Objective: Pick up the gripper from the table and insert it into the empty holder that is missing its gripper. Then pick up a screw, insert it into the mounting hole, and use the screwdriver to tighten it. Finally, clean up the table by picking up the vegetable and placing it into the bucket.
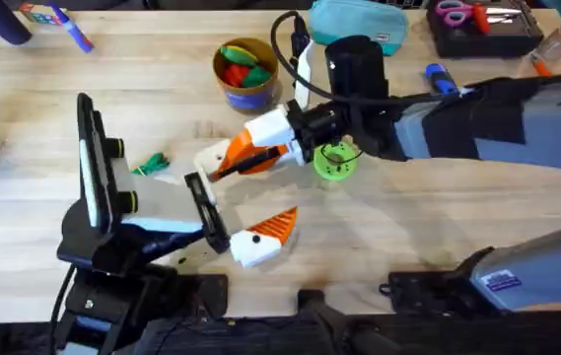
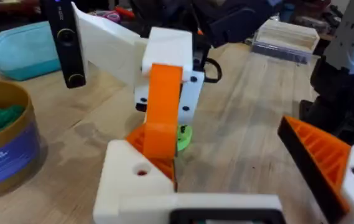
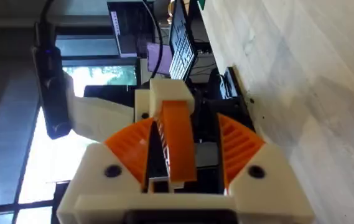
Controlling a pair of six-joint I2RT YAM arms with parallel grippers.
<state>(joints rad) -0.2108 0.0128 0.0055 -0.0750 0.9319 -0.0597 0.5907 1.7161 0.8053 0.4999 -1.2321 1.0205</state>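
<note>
The table (image 1: 428,212) of pale planks carries everything, and both arms meet over its middle. The right arm reaches in from the right, and its right gripper (image 1: 252,156) is closed on the loose gripper part (image 3: 175,140), a white block with an orange ribbed finger, pinched between the two orange pads so it can be fitted into its seat. The left arm comes up from the lower left; the left gripper (image 1: 260,237) stands open and holds nothing, one orange pad (image 2: 316,149) spread wide, probably waiting to steady the work. In the left wrist view the held part is already at its seat on the left gripper, where the white block shows a small mounting hole, so insertion looks like the step in hand. The bucket (image 1: 245,71) sits farther back, already holding toy produce. The vegetable (image 1: 150,165), small and bright green, lies left of the grippers, untouched, since cleanup comes last.
</note>
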